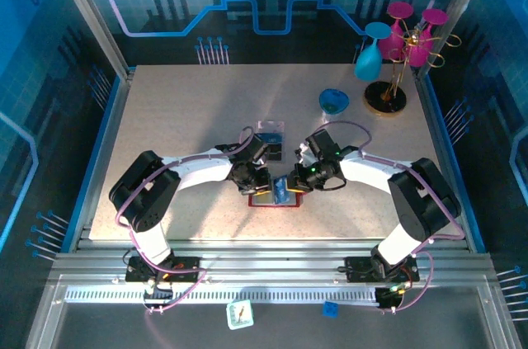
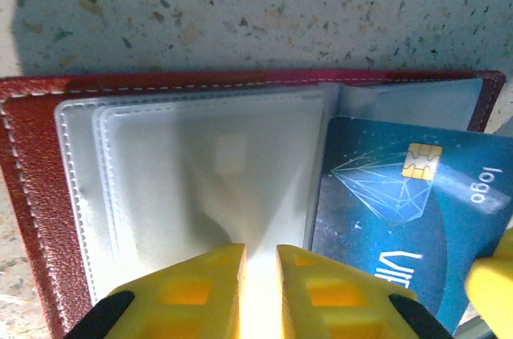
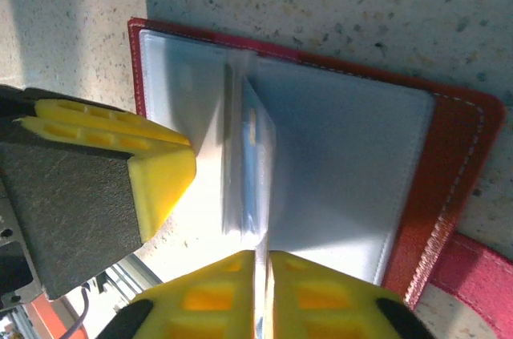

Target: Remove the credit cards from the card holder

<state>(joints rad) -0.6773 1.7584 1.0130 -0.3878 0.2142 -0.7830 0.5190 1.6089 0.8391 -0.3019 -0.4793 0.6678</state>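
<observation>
The card holder (image 1: pixel 272 203) lies open and flat on the desk (image 1: pixel 181 118), at the near middle, right where the two arms meet. In the left wrist view its red leather edge (image 2: pixel 32 195) frames pale grey pockets stacked one over another. In the right wrist view the red cover (image 3: pixel 449 187) runs off to the right, with the closing tab (image 3: pixel 481 271) sticking out at the near right corner.

The left end effector (image 1: pixel 259 187) comes down on the left half of the holder. Its yellow fingers (image 2: pixel 216 291) are drawn almost together with a bright slit between them, and the tips press on the pocket. I cannot tell whether anything is pinched there. From the right wrist, one of its fingers (image 3: pixel 160 171) touches the left pocket page.

The right end effector (image 1: pixel 294 185) sits at the holder's right half. Its fingers (image 3: pixel 200 299) are closed on a thin edge at the middle fold, where the blue credit card (image 3: pixel 250 163) stands edge-on. From above, that card (image 1: pixel 281 190) tilts up between the two end effectors. The left wrist view shows its face (image 2: pixel 393 219), which is blue with a gold chip and white lettering, lying over the right-hand pockets.

Just beyond the arms sits a clear plastic box (image 1: pixel 270 129) with something dark inside. At the far right are a blue dish (image 1: pixel 333 101) and a stand of pink and blue glasses (image 1: pixel 394 60).
</observation>
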